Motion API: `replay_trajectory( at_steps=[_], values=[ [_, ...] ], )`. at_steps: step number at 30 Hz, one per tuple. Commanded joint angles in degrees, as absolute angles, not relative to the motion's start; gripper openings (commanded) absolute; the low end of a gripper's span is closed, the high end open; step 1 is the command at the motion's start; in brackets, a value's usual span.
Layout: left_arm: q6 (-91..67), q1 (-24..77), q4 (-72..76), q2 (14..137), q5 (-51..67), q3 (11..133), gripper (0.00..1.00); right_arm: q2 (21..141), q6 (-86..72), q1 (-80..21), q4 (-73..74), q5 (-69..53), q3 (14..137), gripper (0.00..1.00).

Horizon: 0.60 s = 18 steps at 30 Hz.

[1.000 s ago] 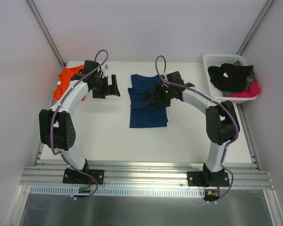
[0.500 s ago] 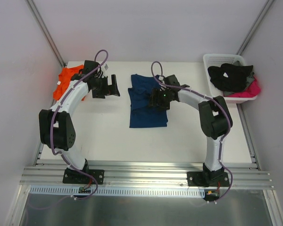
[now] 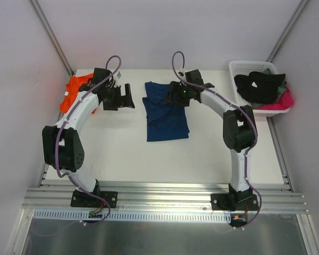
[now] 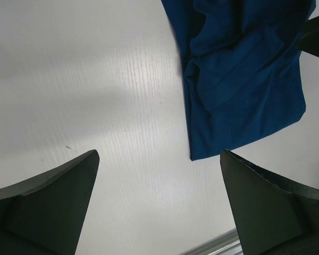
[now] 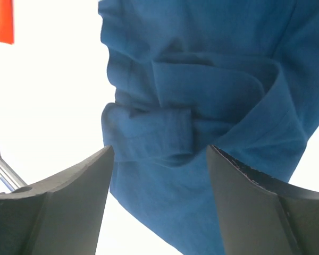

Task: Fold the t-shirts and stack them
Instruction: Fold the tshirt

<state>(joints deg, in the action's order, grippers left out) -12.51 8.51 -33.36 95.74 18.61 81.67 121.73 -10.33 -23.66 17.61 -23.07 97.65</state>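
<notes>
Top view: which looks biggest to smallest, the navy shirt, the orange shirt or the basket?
1. Basket and navy shirt: about alike, too close to rank.
2. Orange shirt, partly hidden behind the left arm.

Near table (image 3: pixel 127 154) open (basket (image 3: pixel 244 63) blocks far-rt corner).

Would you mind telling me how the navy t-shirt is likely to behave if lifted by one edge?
The navy t-shirt will probably drape and sag rather than hold its shape, since it lies in soft creases and rolled-over layers. Those loose layers may well slip apart, undoing the fold. It looks thin, so it is likely light.
</notes>
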Motion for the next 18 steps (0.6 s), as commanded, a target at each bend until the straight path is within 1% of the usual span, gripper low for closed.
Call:
replay_trajectory(
  at_steps=[1,7,10,18],
  values=[
    [-10.9,8.0,-33.7,93.5,17.1,82.2,0.99,122.3,-10.7,-23.3,16.1,-22.2,100.1,0.74],
    [-10.3,8.0,-33.7,92.9,16.8,81.7,0.99,124.6,-10.3,-23.3,15.0,-20.7,104.8,0.75],
    [-10.3,8.0,-33.8,92.6,16.9,81.7,0.99,122.5,-10.4,-23.5,16.0,-22.6,104.9,0.75],
    [-11.1,7.9,-33.8,94.0,16.6,83.3,0.99,113.3,-12.1,-26.3,17.6,-25.4,92.5,0.75]
  ],
)
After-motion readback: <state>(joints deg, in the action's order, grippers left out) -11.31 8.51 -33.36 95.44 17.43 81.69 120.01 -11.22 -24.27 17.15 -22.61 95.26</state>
